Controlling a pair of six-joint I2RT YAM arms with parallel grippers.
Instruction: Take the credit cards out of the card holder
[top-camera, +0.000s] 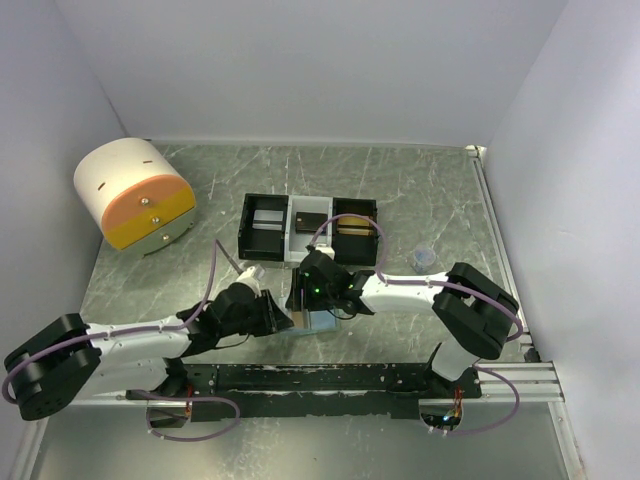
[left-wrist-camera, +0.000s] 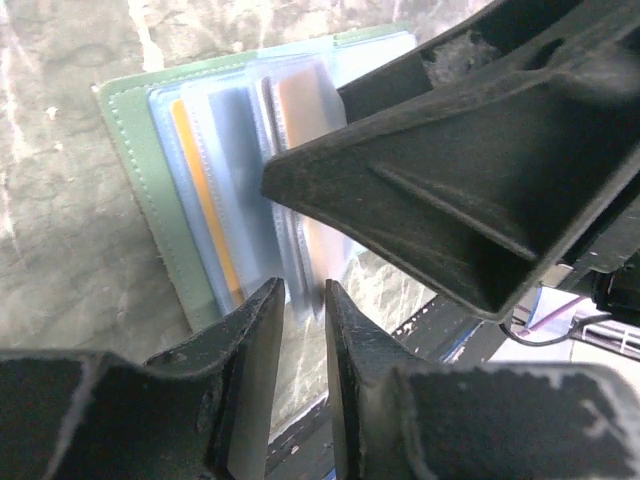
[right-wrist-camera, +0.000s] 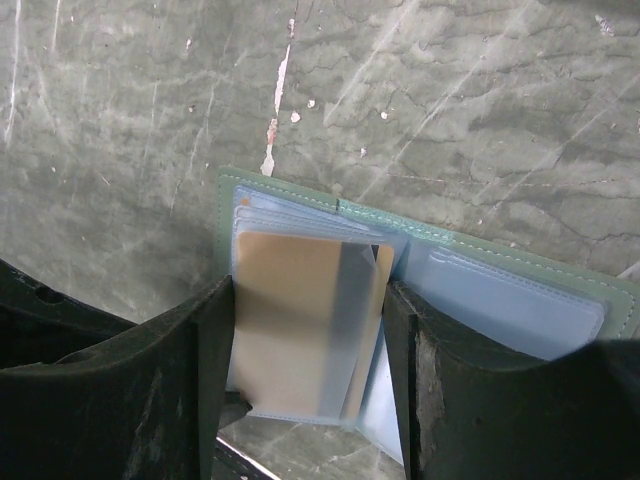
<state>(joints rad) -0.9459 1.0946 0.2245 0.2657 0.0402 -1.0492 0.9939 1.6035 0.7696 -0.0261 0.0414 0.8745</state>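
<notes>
My right pincer (right-wrist-camera: 308, 300) clamps the open card holder (right-wrist-camera: 520, 305) on the tabletop (right-wrist-camera: 130, 130). My left pincer (left-wrist-camera: 305, 300) sits nearly together at the credit cards (left-wrist-camera: 205, 200); I cannot tell if it grips. Any lettering is blurred.

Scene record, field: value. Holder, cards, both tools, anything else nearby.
card holder: open, lying flat between the tools, green outside
credit card: tan, inside clear sleeves, not out yet
left tool: fingers nearly together at the sleeves' edge; grip unclear
right tool: closed across the holder's sleeve stack
tray: black-and-white, three compartments, behind the holder
</notes>
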